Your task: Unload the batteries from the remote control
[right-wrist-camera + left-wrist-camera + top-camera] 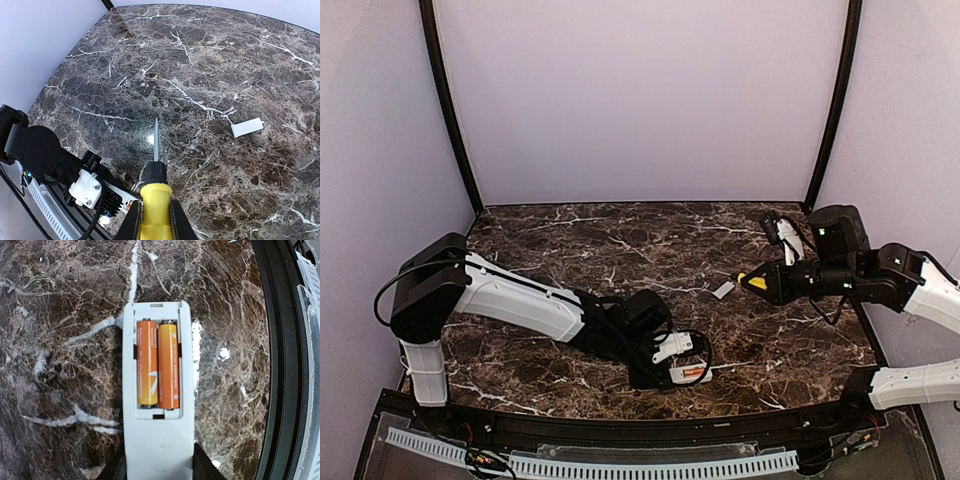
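Note:
The white remote control [159, 440] lies back up on the marble, its battery bay open. Two orange batteries [158, 365] sit side by side in the bay. My left gripper [159, 471] is shut on the remote's near end, with dark fingers [204, 469] on both sides. In the top view it [672, 362] is low at front centre, with the remote [690, 373] sticking out to the right. My right gripper [153, 222] is shut on a yellow-handled screwdriver [156, 205], held above the table at the right [760, 282] with its tip pointing left.
A small grey-white cover piece [247, 127] lies on the marble below the screwdriver. The table's black front rim [285, 365] runs close to the remote's right. Lilac walls close in the back and sides.

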Available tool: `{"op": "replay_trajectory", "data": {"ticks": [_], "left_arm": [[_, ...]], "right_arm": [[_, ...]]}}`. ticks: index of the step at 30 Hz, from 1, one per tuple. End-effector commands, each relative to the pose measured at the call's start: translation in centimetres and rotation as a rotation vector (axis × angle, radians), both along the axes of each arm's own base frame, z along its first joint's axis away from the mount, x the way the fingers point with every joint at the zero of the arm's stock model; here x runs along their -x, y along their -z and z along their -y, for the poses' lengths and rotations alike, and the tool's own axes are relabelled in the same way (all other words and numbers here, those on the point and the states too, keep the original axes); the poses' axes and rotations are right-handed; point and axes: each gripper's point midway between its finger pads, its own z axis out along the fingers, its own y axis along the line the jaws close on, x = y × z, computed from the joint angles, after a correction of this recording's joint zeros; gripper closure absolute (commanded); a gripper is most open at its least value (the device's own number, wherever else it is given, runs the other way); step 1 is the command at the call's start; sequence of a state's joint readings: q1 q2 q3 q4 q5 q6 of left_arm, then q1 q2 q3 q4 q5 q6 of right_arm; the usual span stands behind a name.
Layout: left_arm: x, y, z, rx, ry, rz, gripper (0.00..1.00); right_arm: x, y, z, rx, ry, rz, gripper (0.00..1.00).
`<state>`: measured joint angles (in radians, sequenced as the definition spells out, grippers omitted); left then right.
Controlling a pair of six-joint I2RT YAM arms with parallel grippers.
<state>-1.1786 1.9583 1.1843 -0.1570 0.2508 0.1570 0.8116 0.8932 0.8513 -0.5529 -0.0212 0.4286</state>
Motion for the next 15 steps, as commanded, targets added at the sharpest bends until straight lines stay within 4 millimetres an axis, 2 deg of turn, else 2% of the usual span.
{"op": "replay_trajectory", "data": {"ticks": [1,8,10,12,15], "left_arm": [[-0.6,-0.2,1.7,0.07,-0.03,0.023,0.69],[-0.6,-1.2,2.3,0.111,-0.005,0.054,0.43],[-0.7,-1.6,2.5,0.122,0.0,0.06,0.18],[-0.6,-2.0,2.6,0.134,0.004,0.063,0.05],[-0.8,-3.2,3.0,0.178,0.01,0.09,0.02]], "right_arm": [[-0.5,-1.5,0.2,-0.015,0.027,0.016,1.0],[-1.0,-2.3,0.5,-0.002,0.052,0.032,1.0],[-1.0,-2.5,0.5,0.0,0.054,0.032,1.0],[-1.1,-2.5,0.5,0.003,0.055,0.033,1.0],[-1.2,-2.6,0.6,0.004,0.062,0.036,1.0]]}}
